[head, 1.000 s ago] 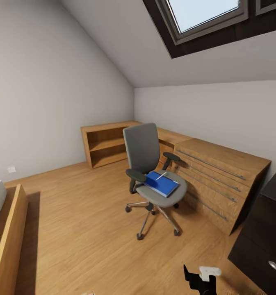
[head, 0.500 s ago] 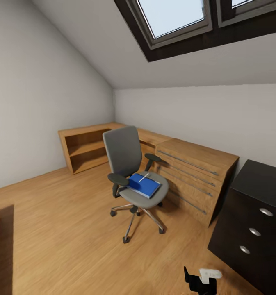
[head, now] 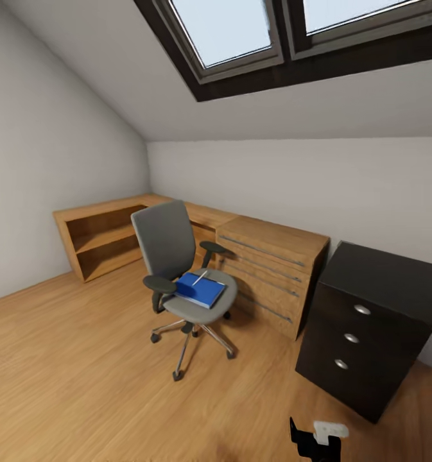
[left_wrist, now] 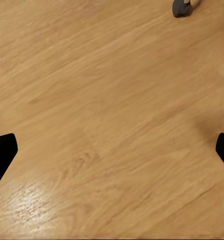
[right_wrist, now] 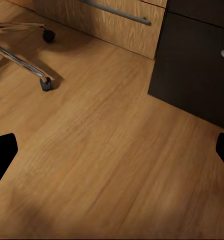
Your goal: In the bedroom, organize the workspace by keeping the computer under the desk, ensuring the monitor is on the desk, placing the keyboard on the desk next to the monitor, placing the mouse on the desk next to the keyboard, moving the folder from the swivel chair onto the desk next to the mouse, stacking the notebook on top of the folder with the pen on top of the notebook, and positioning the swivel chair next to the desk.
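Observation:
The swivel chair (head: 177, 256), grey with black armrests, stands on the wood floor in front of a light wooden cabinet. On its seat lies the blue folder (head: 199, 290) with the pen (head: 200, 277) across it; I cannot make out a notebook apart from the folder. The desk (head: 386, 273) shows at the right as a black top over a black drawer unit (head: 350, 340). Computer, monitor, keyboard and mouse are out of view. My left gripper (left_wrist: 112, 150) is open over bare floor. My right gripper (right_wrist: 112, 150) is open above the floor near the chair's casters (right_wrist: 45, 84) and the drawer unit's corner.
A light wooden drawer cabinet (head: 273, 269) and an open wooden shelf unit (head: 103, 234) line the back wall under a sloped ceiling with skylights. Wide wood floor lies between me and the chair. A small dark object (left_wrist: 181, 7) sits on the floor in the left wrist view.
The head view has swung to the right: the chair and cabinet now sit further left in the picture, and the black drawer unit and desk top have come into fuller view.

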Robot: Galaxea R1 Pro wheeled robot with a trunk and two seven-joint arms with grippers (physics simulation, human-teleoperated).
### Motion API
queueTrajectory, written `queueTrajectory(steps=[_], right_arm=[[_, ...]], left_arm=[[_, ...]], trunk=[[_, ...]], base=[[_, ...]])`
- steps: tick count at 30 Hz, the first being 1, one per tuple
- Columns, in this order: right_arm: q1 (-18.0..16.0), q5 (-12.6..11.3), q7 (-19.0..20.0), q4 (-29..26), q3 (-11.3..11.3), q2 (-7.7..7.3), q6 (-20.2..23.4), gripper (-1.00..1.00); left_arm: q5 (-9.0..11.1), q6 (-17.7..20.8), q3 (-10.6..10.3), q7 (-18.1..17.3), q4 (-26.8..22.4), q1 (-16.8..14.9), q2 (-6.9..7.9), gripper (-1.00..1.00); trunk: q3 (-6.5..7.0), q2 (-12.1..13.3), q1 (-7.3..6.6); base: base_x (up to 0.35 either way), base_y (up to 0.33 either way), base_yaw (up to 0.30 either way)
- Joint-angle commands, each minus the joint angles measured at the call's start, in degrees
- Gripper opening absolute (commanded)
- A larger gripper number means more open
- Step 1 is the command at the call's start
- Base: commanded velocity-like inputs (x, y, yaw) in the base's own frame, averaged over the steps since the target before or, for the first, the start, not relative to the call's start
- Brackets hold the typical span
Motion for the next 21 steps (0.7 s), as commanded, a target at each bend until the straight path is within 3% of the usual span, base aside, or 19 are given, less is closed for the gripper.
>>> queueTrajectory(steps=[1,14,21], right_arm=[[-0.06,0.47,-0.21,0.12,-0.29,-0.02,-0.19,1.00],[-0.03,0.43,-0.29,0.12,-0.31,-0.13,-0.13,1.00],[-0.03,0.13,-2.31,0.10,-0.38,0.09,-0.28,1.00]], left_arm=[[0.40,-0.18,-0.49,0.34,0.00,-0.02,0.02,1.00],[0.33,-0.31,-0.52,0.26,0.00,-0.02,-0.13,1.00],[0.24,-0.14,-0.61,0.18,1.19,-0.02,-0.14,1.00]], trunk=[[0.11,0.38,-0.26],[1.87,5.60,-3.12],[2.92,8.40,-4.66]], base=[[-0.311,0.138,-0.288],[-0.331,0.155,-0.251],[-0.334,0.053,-0.079]])
